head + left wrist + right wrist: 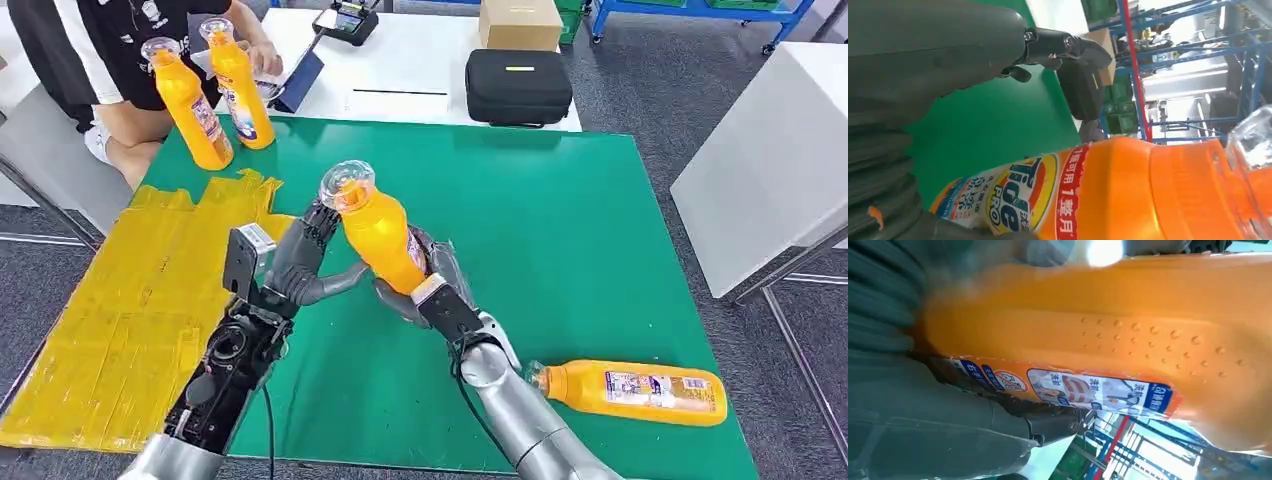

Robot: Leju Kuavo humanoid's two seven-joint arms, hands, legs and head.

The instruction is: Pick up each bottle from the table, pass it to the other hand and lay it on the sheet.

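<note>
I have the orange bottle (378, 232) held up over the middle of the green mat (560, 230), tilted with its clear cap toward the far left, and my right hand (425, 285) is wrapped around its lower body; in the right wrist view the label and the dimpled side (1148, 340) sit right against my palm. My left hand (305, 262) is beside the bottle on its left, fingers spread and thumb reaching under toward it, holding nothing as far as I can judge, though I cannot tell whether the fingertips already touch the neck. This looks like the hand-over itself. To do it well I should bring my left fingers around the upper body just below the shoulder, clear of my right fingers, and feel a firm hold before my right lets go, since the plastic is smooth and the bottle is top-heavy at this tilt. Then it goes to the yellow sheet (130, 330) on the near left. One bottle (630, 392) lies on the mat at the near right; two more (215, 95) stand at the far left.
</note>
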